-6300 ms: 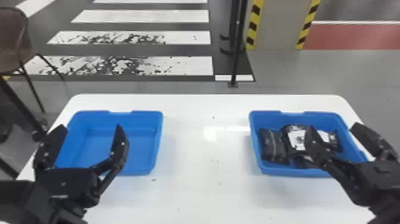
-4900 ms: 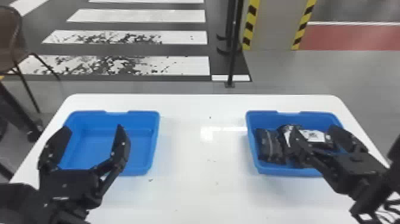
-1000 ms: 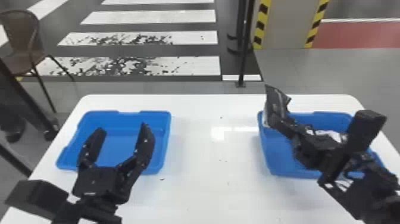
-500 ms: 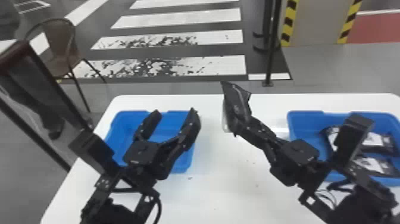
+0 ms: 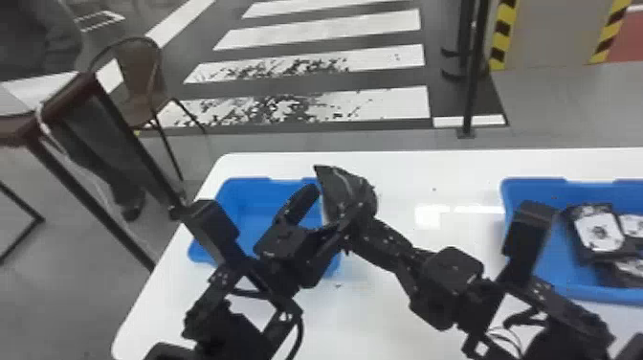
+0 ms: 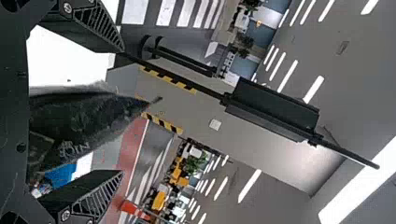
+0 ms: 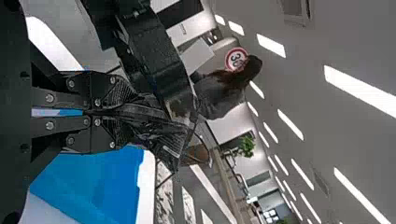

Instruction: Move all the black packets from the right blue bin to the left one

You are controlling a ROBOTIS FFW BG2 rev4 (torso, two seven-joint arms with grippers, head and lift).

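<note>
Packet [image 5: 337, 187] with pale lettering [image 6: 74, 150] in right gripper [image 5: 355, 210]

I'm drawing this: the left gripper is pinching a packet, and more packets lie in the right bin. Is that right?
No, the right gripper is pinching the packet, as the right wrist view shows. More packets do lie in the right bin.

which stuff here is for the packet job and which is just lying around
For the job:
held black packet
right gripper, holding it
left gripper
packets in the bin
right blue bin
left blue bin

Just around:
brown chair
black post
</note>
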